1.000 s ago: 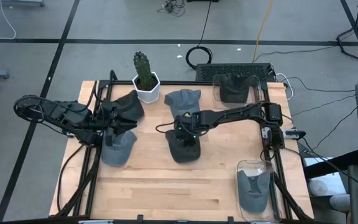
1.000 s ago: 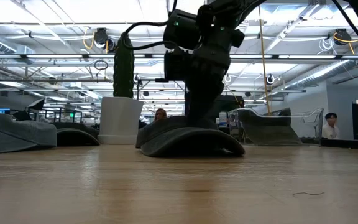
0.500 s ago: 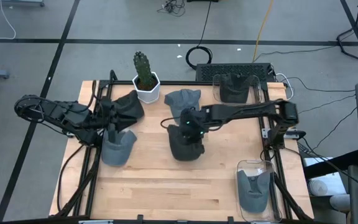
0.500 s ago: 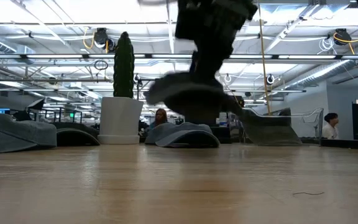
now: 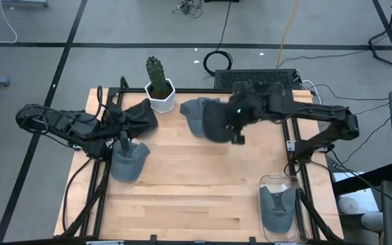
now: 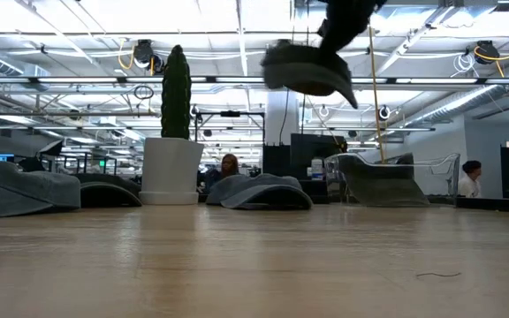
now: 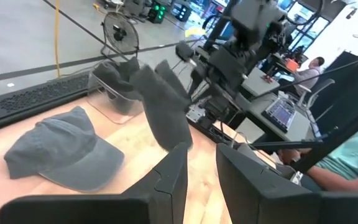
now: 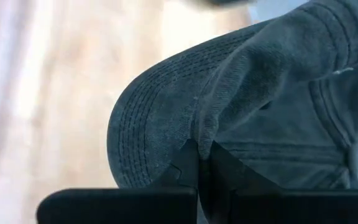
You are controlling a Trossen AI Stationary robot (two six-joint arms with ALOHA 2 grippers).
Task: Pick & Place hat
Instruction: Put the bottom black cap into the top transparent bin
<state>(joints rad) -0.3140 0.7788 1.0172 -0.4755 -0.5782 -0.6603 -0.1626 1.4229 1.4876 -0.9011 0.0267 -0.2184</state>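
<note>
A dark grey cap [image 5: 216, 122] hangs in the air under my right gripper [image 5: 233, 122], which is shut on it above the table's far middle. The low view shows this cap [image 6: 307, 71] well above the tabletop. In the left wrist view it [image 7: 163, 112] hangs in front of the right arm. My left gripper [image 5: 123, 136] waits open at the table's left, above a grey cap [image 5: 129, 162] and beside a dark cap [image 5: 140, 116]. A blue-grey cap [image 5: 192, 110] lies on its brim and rim near the cactus pot. My right gripper pinches a fold of the cap's cloth [image 8: 202, 135] between its two fingers, where the stitched brim [image 8: 145, 130] meets the crown. The cap is lifted clear of the table and hangs below the fingers, brim tilted down.
A cactus in a white pot [image 5: 159, 85] stands at the far edge. A clear bin [image 5: 256, 96] at the far right holds a cap, and another clear bin [image 5: 279, 203] at the near right holds one too. Bare wood [image 5: 182, 197] fills the near middle.
My right gripper, shut on the dark grey cap, has risen from the table's middle and swung toward the far right. The cap lay on the wood a second ago, came off it half a second ago, and now hangs high above the table.
</note>
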